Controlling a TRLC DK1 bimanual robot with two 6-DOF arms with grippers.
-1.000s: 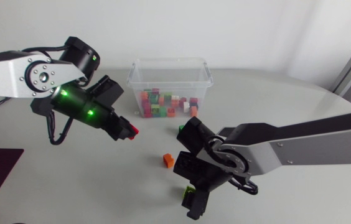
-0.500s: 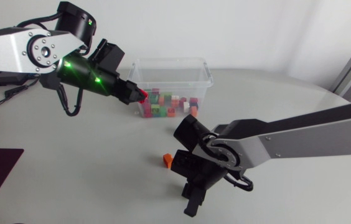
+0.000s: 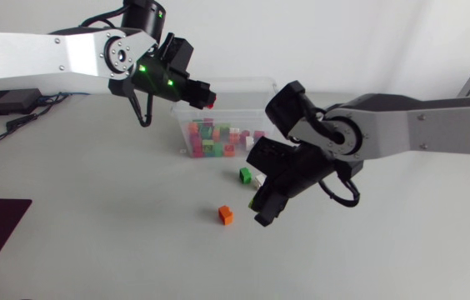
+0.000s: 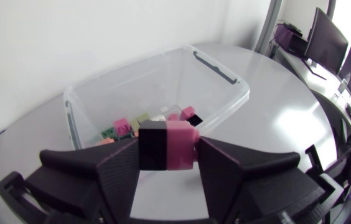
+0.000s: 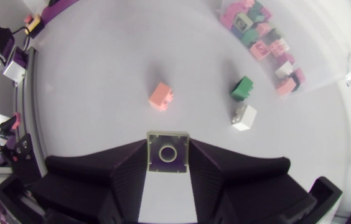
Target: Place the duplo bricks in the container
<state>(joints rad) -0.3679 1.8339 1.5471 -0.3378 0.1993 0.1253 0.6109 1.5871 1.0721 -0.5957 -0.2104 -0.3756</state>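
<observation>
Two bricks are in hand, one per arm. Our left gripper (image 3: 207,94) hangs over the left part of the clear container (image 3: 243,82), fingers clamped on a pink brick (image 4: 179,145). The heap of bricks (image 3: 222,140) lies below and ahead of it. We judge the drop to be the step in hand: get the brick wholly inside the rim, lower it some, then let go so it cannot bounce out. Our right gripper (image 3: 262,212) hovers above the desk (image 3: 93,217) in front of the container, fingers grasping a pale brick (image 5: 168,151). It should wait for the left to clear, then cross the front wall high. Loose beneath that path lie an orange brick (image 3: 226,215), a green brick (image 3: 245,175) and a white brick (image 3: 257,180). Open room: the desk's front and left.
</observation>
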